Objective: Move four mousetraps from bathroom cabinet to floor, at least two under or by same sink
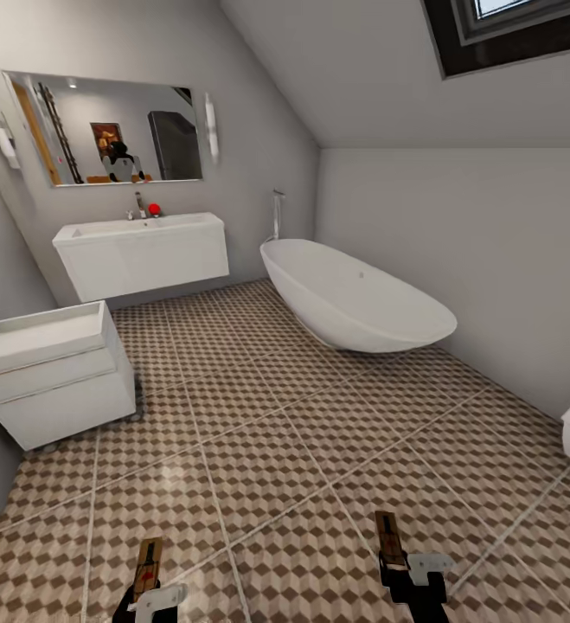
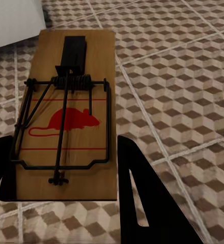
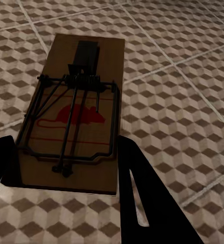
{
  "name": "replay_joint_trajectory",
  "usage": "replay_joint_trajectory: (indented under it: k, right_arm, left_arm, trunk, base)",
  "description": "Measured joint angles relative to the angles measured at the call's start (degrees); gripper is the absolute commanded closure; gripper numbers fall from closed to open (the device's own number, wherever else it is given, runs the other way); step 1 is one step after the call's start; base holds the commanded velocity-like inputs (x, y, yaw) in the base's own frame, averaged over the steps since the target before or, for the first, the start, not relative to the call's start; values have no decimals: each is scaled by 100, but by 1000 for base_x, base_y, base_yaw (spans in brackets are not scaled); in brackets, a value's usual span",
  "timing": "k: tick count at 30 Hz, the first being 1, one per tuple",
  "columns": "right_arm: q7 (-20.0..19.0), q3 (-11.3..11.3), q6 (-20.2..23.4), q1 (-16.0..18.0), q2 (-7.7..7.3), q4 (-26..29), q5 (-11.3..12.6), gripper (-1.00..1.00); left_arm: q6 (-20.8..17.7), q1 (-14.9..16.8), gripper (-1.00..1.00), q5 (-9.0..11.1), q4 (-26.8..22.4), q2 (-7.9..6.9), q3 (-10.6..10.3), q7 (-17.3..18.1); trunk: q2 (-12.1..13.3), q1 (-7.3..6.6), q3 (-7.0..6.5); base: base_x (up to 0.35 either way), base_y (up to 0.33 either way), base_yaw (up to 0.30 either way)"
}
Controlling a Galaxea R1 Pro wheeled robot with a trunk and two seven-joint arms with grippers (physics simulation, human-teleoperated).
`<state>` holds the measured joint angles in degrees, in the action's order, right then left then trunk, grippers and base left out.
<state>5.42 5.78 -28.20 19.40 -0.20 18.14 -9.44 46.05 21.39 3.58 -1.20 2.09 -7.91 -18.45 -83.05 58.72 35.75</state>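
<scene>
We are holding a flat wooden mousetrap (image 2: pixel 66 112) pinched between the black fingers of our left gripper (image 1: pixel 149 597), its dark wire spring lying over a red mouse print, and our right gripper (image 1: pixel 403 573) is clamping a second mousetrap (image 3: pixel 74 114) the same way. Both are hanging above the cube-patterned floor tiles (image 1: pixel 267 450), well apart from the boxy white sink (image 1: pixel 142 251) on the grey wall ahead, beside the smooth oval bathtub (image 1: pixel 354 298).

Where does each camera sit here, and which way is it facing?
Head view: high on the robot, facing down over the bathroom floor toward sink and bathtub; both grippers at bottom.
Left wrist view: along the left gripper, clamping a mousetrap.
Right wrist view: along the right gripper, holding a second mousetrap.
Shared: every view shows cube-patterned tiles and mousetraps.
</scene>
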Motion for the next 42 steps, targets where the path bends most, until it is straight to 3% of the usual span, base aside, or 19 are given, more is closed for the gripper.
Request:
replay_joint_trajectory:
  k: [7,25,42]
  right_arm:
    - [3,0,0,0,0,0,0,100]
    - [-5,2,-157,-1,-2,2,0,100]
    - [-6,3,-159,-1,0,1,0,100]
  left_arm:
    - [0,0,100,0,0,0,5,0]
    - [0,1,100,0,2,1,5,0]
    - [-1,0,100,0,0,0,5,1]
  trunk:
    - [0,-2,0]
    - [0,-3,0]
    - [0,-3,0]
  base:
    - [233,0,276]
    - [337,0,23]
    - [337,-56,189]
